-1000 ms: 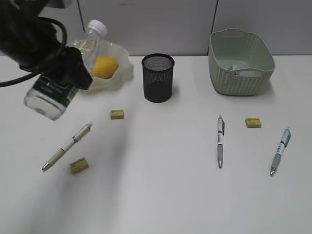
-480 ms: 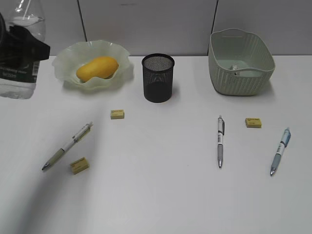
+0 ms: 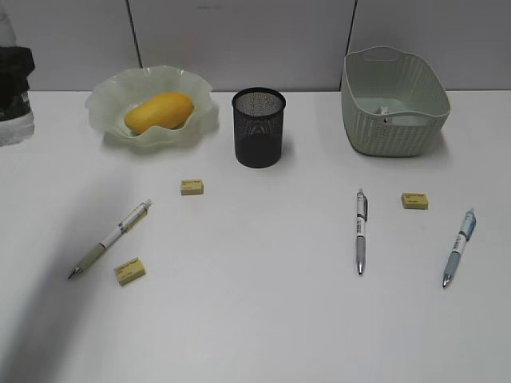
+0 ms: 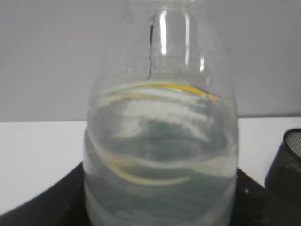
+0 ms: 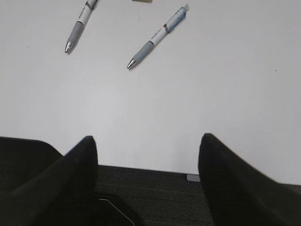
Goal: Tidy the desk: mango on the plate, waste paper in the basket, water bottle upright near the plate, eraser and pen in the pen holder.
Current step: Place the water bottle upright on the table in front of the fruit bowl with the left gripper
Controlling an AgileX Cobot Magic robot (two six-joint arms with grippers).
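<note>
Water bottle (image 3: 12,88) sits at the far left edge of the frame, upright, well left of the plate (image 3: 104,120) with the mango (image 3: 160,111) in it. The left wrist view is filled by it between dark finger shapes, so the left pincer looks clamped around its body. It's mostly full of sloshing water, so probably a bit heavy, smooth and squashy; gripping the labelled middle seems safest. Moving right: pen holder (image 3: 259,128) mid-frame, basket (image 3: 394,100) upper right, pens and erasers loose on the desk (image 3: 255,319). Right gripper (image 5: 146,143) hangs wide apart, empty, over the desk's near edge.
</note>
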